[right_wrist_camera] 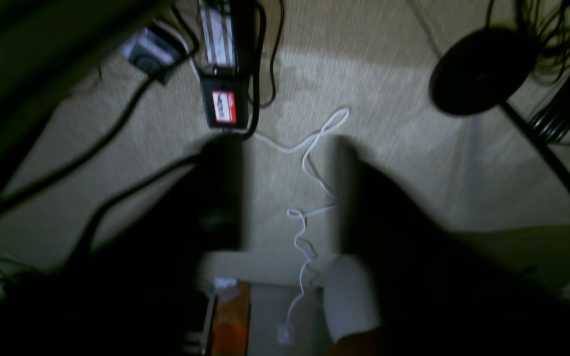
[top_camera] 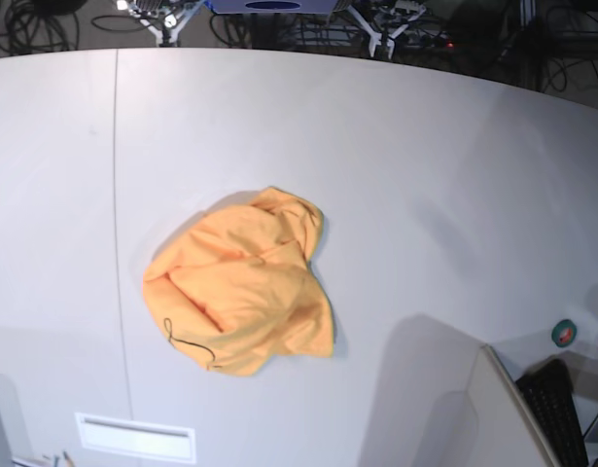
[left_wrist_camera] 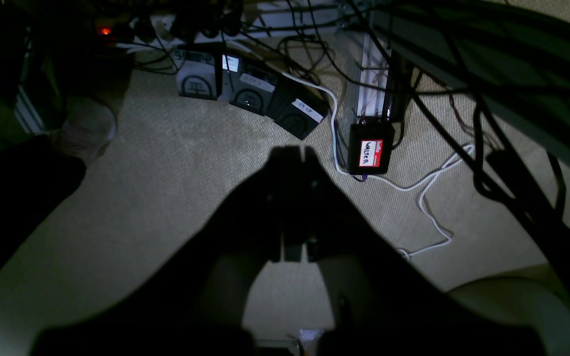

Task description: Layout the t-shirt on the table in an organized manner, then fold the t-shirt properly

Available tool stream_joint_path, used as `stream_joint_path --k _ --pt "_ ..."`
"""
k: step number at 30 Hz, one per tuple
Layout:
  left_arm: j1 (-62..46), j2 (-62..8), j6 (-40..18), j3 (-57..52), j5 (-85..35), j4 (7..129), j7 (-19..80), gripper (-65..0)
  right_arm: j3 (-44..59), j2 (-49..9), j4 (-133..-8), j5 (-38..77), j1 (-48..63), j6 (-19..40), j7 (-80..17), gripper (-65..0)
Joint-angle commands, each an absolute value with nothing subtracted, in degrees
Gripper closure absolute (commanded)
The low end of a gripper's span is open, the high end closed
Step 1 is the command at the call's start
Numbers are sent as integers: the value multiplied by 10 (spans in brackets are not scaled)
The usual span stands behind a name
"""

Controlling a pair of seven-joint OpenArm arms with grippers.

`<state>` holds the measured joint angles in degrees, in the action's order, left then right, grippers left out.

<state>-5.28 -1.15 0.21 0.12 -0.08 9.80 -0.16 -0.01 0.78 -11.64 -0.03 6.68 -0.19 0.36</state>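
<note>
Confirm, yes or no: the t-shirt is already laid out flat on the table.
No. In the base view the t-shirt lies bunched in a crumpled heap on the table.

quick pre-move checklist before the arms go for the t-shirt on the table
1. T-shirt lies on the table: ok, near the middle, well clear of every edge.
2. T-shirt laid out flat: not ok, it is a crumpled heap with folds over folds.
3. Sleeves and collar can be told apart: cannot tell, only a thin black line shows at the heap's lower left.
4. Left gripper empty: ok, jaws shut on nothing, pointing at the carpeted floor.
5. Right gripper ready to grasp: ok, jaws apart with nothing between them; the view is blurred.
6. Arms over the table: not ok, both show beyond the table's far edge in the base view; both wrist views show floor and cables.
</note>
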Motion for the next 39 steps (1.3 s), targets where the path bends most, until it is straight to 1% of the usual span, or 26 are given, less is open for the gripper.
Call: stream_joint_path --k 1,2,6,7,8,9,11,12,13,14,15,16,17,18,19,20,39 --pt "-55 -13 4 1 -2 100 0 -5 0 6 -117 0 69 -4 3 -57" --pt "-55 -13 4 0 -2 100 0 -5 0 6 -117 0 69 -4 2 0" --pt "-53 -13 4 0 -3 100 0 -10 2 6 -117 0 69 -4 0 0" --pt "-53 -13 4 0 -3 99 1 -31 2 6 -117 0 69 -4 0 0" --pt "-52 -13 4 0 -3 99 3 -71 2 6 -117 0 69 -4 0 0" --pt "-51 -13 4 0 -3 99 4 -128 2 6 -117 0 69 -4 0 0" --pt "-52 -13 4 5 -3 99 1 -278 2 5 -117 0 70 -4 0 0" --pt "-55 -13 4 6 -2 101 0 -332 2 5 -117 0 73 -4 0 0" --pt "-56 -13 4 6 -1 101 0 -360 2 5 -117 0 73 -4 2 0" --pt "-56 -13 4 6 -2 101 0 -352 2 5 -117 0 75 -4 2 0" --pt "-56 -13 4 6 -2 101 0 -324 2 5 -117 0 75 -4 3 0" --pt "-57 -13 4 6 -2 101 0 -276 2 5 -117 0 76 -4 3 0" --pt "-57 -13 4 6 -2 101 0 -224 2 5 -117 0 76 -4 3 0" --pt "-57 -13 4 6 -2 101 0 -145 0 4 -117 0 76 -4 3 0" --pt "-57 -13 4 6 -2 101 0 -49 0 4 -117 0 76 -4 3 0" --pt "-57 -13 4 6 -2 100 0 0 0 4 -117 -1 76 -4 1 0" --pt "-66 -14 4 7 3 102 0 0 0 3 -121 -1 87 -4 2 0"
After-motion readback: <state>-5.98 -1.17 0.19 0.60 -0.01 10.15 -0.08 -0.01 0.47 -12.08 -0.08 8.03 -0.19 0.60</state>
